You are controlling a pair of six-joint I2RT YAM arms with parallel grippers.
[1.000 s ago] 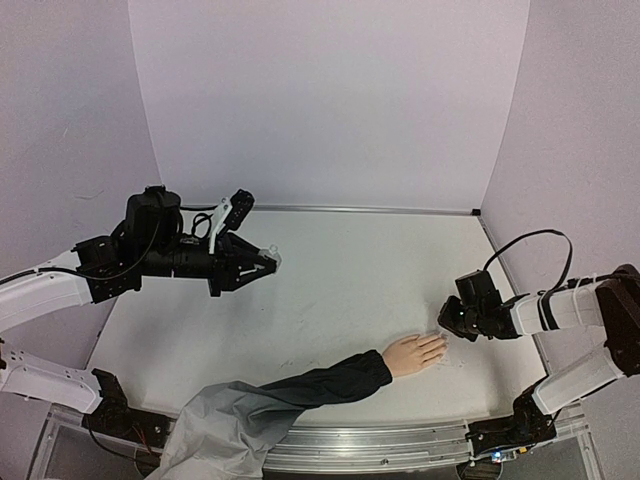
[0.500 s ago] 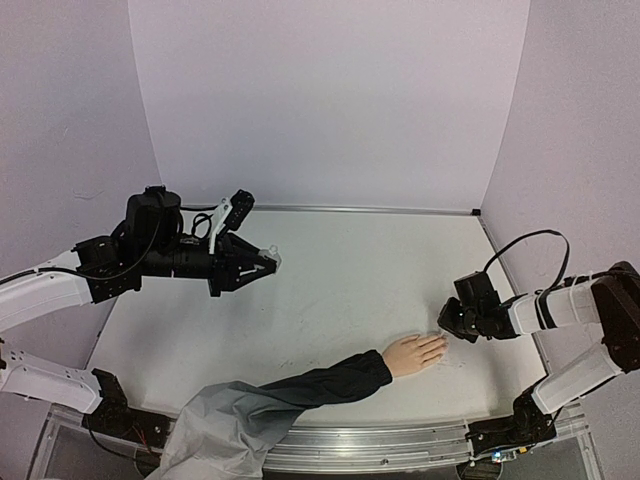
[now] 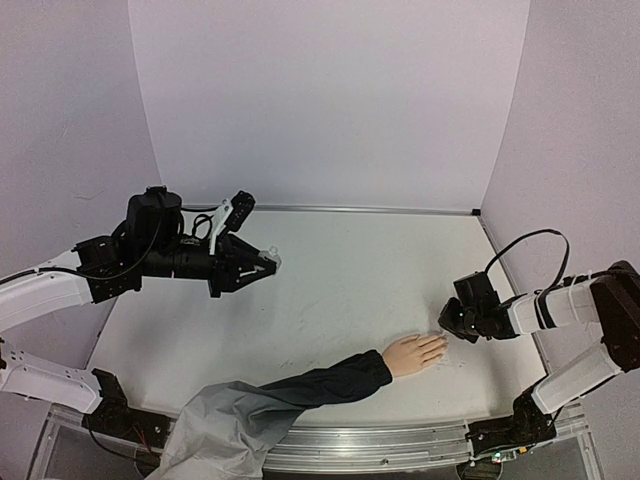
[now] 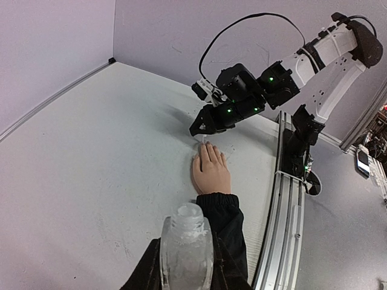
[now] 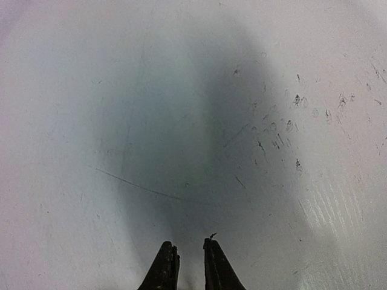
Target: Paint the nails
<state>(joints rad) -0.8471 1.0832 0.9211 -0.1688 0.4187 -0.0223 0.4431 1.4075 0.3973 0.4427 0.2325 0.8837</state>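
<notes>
The pale mannequin hand (image 3: 412,353) lies palm down on the table, with a dark navy sleeve (image 3: 325,382). Its skin-toned nails (image 4: 211,147) are barely distinguishable at the fingertips. My left gripper (image 3: 266,264) hovers far to the left, shut on a clear uncapped bottle (image 4: 186,241). My right gripper (image 3: 444,326) sits low, right beside the fingertips. In the left wrist view, a small clear whitish item (image 4: 200,139) shows at the right gripper's (image 4: 197,129) tip. In the right wrist view the gripper (image 5: 188,254) has its jaws nearly together over bare table; the hand is out of that view.
A grey cloth (image 3: 225,430) trails from the sleeve over the near table edge. A metal rail (image 4: 284,199) runs along the table's near edge. Purple walls enclose the back and both sides.
My right arm has edged very slightly left toward the fingertips. The left arm and bottle have not moved.
</notes>
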